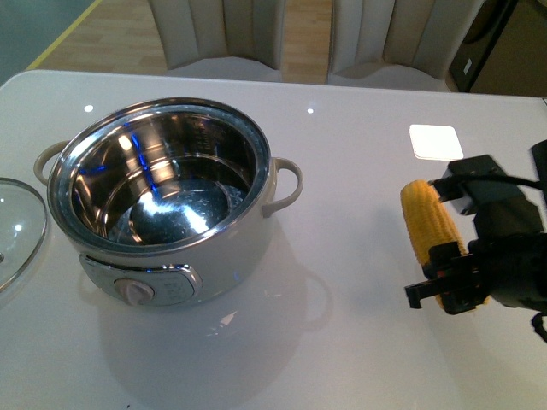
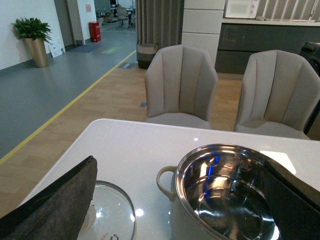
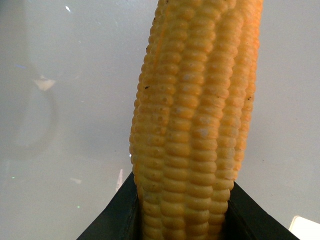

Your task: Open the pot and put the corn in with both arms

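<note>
The cream-white pot (image 1: 244, 256) stands uncovered on the left half of the table, and its steel bowl (image 1: 162, 192) shows only reflections. To the right of the pot, my right gripper (image 1: 453, 278) is shut on the corn (image 1: 423, 222) near its nearer end, just above the table. In the right wrist view the corn (image 3: 192, 125) runs out from between the black fingers (image 3: 117, 220). My left gripper (image 2: 178, 165) is open and holds nothing. It is held level on the near side of the pot (image 2: 225, 195) and the glass lid (image 2: 112, 210), and it does not show in the front view.
The glass lid (image 1: 17, 226) lies flat on the table by the pot's left handle, partly cut off by the picture's edge. A small white square (image 1: 436, 141) lies on the table behind the corn. Two beige chairs (image 1: 218, 34) stand at the table's far edge.
</note>
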Action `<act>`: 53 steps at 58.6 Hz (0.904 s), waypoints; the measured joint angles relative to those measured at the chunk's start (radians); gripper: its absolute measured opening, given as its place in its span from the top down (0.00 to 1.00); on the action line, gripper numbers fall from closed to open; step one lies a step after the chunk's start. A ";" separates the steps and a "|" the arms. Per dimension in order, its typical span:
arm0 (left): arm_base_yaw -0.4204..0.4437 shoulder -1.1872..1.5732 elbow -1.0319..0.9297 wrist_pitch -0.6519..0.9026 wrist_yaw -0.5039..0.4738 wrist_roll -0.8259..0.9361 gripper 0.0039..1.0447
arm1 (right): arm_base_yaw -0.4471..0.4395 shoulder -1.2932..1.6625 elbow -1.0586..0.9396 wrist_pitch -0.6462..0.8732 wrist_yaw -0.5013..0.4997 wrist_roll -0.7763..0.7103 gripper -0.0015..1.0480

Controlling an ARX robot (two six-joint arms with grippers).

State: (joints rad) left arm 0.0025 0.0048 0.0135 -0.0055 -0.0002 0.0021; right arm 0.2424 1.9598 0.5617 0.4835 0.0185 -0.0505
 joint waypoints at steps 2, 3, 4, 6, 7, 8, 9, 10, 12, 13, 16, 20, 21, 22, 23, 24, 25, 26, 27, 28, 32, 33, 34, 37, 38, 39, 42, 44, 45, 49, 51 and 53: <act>0.000 0.000 0.000 0.000 0.000 0.000 0.07 | -0.008 -0.046 -0.011 -0.023 -0.021 0.001 0.73; 0.000 0.000 0.000 0.000 0.000 0.000 0.07 | -0.011 -0.061 -0.013 -0.031 -0.027 0.002 0.73; 0.000 0.000 0.000 0.000 0.000 0.000 0.07 | -0.016 -0.093 -0.017 -0.047 -0.040 0.003 0.73; 0.000 0.000 0.000 0.000 0.000 0.000 0.07 | -0.022 -0.140 -0.019 -0.074 -0.060 0.010 0.74; 0.000 0.000 0.000 0.000 0.000 0.000 0.07 | -0.023 -0.156 -0.019 -0.082 -0.066 0.012 0.74; 0.000 0.000 0.000 0.000 0.000 0.000 0.07 | -0.024 -0.187 -0.019 -0.095 -0.074 0.016 0.74; 0.000 0.000 0.000 0.000 0.000 0.000 0.07 | -0.025 -0.217 -0.018 -0.114 -0.085 0.024 0.75; 0.000 0.000 0.000 0.000 0.000 0.000 0.07 | -0.025 -0.231 -0.018 -0.121 -0.090 0.028 0.75; 0.000 0.000 0.000 0.000 0.000 0.000 0.07 | -0.024 -0.273 -0.013 -0.145 -0.105 0.045 0.75; 0.000 0.000 0.000 0.000 0.000 0.000 0.07 | -0.020 -0.298 -0.009 -0.159 -0.113 0.054 0.76; 0.000 0.000 0.000 0.000 0.000 0.000 0.07 | -0.006 -0.351 0.005 -0.192 -0.121 0.086 0.76; 0.000 0.000 0.000 0.000 0.000 0.000 0.07 | 0.026 -0.394 0.027 -0.220 -0.124 0.119 0.77; 0.000 0.000 0.000 0.000 0.000 0.000 0.07 | 0.032 -0.399 0.031 -0.223 -0.124 0.128 0.77; 0.000 0.000 0.000 0.000 0.000 0.000 0.07 | 0.045 -0.406 0.040 -0.227 -0.124 0.138 0.77; 0.000 0.000 0.000 0.000 0.000 0.000 0.07 | 0.052 -0.408 0.045 -0.230 -0.124 0.145 0.77; 0.000 0.000 0.000 0.000 0.000 0.000 0.07 | 0.067 -0.411 0.055 -0.234 -0.123 0.153 0.77; 0.000 0.000 0.000 0.000 0.000 0.000 0.07 | 0.074 -0.412 0.060 -0.236 -0.122 0.159 0.77; 0.000 0.000 0.000 0.000 0.000 0.000 0.07 | 0.089 -0.412 0.071 -0.238 -0.119 0.173 0.77; 0.000 0.000 0.000 0.000 0.000 0.000 0.07 | 0.104 -0.411 0.082 -0.238 -0.116 0.185 0.77; 0.000 0.000 0.000 0.000 0.000 0.000 0.07 | 0.111 -0.410 0.087 -0.239 -0.116 0.192 0.77; 0.000 0.000 0.000 0.000 0.000 0.000 0.07 | 0.152 -0.396 0.122 -0.244 -0.111 0.225 0.78; 0.000 0.000 0.000 0.000 0.000 0.000 0.07 | 0.165 -0.389 0.135 -0.245 -0.108 0.238 0.78; 0.000 0.000 0.000 0.000 0.000 0.000 0.07 | 0.172 -0.385 0.141 -0.245 -0.108 0.247 0.78; 0.000 0.000 0.000 0.000 0.000 0.000 0.07 | 0.201 -0.364 0.174 -0.248 -0.108 0.277 0.78; 0.000 0.000 0.000 0.000 0.000 0.000 0.07 | 0.207 -0.360 0.180 -0.249 -0.108 0.283 0.78; 0.000 0.000 0.000 0.000 0.000 0.000 0.07 | 0.219 -0.350 0.193 -0.252 -0.108 0.298 0.78; 0.000 0.000 0.000 0.000 0.000 0.000 0.07 | 0.241 -0.331 0.217 -0.256 -0.104 0.324 0.78; 0.000 0.000 0.000 0.000 0.000 0.000 0.07 | 0.256 -0.316 0.235 -0.257 -0.100 0.338 0.78; 0.000 0.000 0.000 0.000 0.000 0.000 0.07 | 0.266 -0.307 0.247 -0.259 -0.098 0.349 0.78; 0.000 0.000 0.000 0.000 0.000 0.000 0.07 | 0.291 -0.277 0.279 -0.265 -0.092 0.375 0.78; 0.000 0.000 0.000 0.000 0.000 0.000 0.07 | 0.303 -0.263 0.294 -0.267 -0.090 0.385 0.78; 0.000 0.000 0.000 0.000 0.000 0.000 0.07 | 0.312 -0.248 0.310 -0.268 -0.090 0.396 0.78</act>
State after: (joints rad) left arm 0.0025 0.0048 0.0135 -0.0055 -0.0002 0.0021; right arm 0.5545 1.7119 0.8719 0.2153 -0.0715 0.3458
